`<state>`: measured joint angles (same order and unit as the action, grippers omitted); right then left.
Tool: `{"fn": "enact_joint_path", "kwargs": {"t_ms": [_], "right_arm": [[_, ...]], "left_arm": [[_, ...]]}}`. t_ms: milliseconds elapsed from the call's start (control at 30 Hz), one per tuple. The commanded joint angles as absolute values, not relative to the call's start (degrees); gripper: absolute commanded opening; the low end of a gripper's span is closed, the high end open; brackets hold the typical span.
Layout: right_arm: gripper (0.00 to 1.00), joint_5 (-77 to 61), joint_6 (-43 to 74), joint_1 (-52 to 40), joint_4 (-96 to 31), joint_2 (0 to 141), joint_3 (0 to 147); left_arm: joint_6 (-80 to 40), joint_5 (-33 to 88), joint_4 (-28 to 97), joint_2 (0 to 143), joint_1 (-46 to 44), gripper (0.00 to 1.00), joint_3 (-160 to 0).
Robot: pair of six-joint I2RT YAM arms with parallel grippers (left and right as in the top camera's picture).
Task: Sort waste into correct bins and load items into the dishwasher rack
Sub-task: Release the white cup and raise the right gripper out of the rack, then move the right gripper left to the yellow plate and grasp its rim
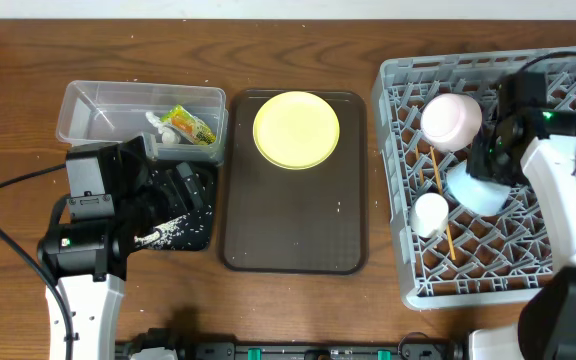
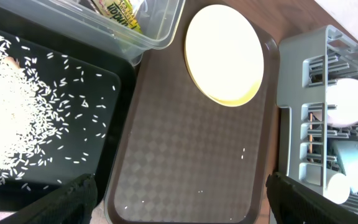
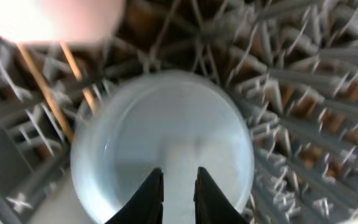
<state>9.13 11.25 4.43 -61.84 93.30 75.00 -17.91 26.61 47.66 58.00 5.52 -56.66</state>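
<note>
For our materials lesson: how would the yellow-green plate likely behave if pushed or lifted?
The yellow-green plate looks rigid and smooth, so it would probably keep its shape. Lying flat on the brown tray, it should slide rather than roll or tip. Its low rim may be hard to pinch.

Yellow-green plate (image 1: pixel 296 130), brown tray (image 1: pixel 293 230) (diamond-patterned), grey lattice rack (image 1: pixel 498 255), pale-blue cup (image 1: pixel 468 192)
</note>
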Motion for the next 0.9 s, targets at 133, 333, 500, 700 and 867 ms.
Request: {"fn": "enact_joint_path", "kwargs": {"t_ms": [133, 333, 500, 700, 867], "right_arm": [[0.17, 5.6, 10.7, 5.0, -74.0, 91.6, 76.9], [0.22, -1.8, 10.6, 4.8, -77.2, 87.1, 81.2], [0.24, -15.3, 10.6, 3.1, -72.8, 82.9, 87.5], [0.28, -21.6, 10.6, -4.2, -61.8, 80.6, 88.4], [0.37, -15.4, 10.6, -15.4, -53.5, 83.4, 88.1]], "left_arm": [[-17.2, 26.3, 47.7, 58.0, 5.8, 0.9, -56.9], [-17.2, 26.3, 47.7, 58.0, 5.8, 0.9, -56.9], [-17.2, 26.3, 47.7, 58.0, 5.8, 0.9, -56.9], [-17.2, 26.3, 47.7, 58.0, 5.8, 0.9, -56.9], [-17.2, 26.3, 47.7, 58.0, 5.8, 0.9, -56.9]]}}
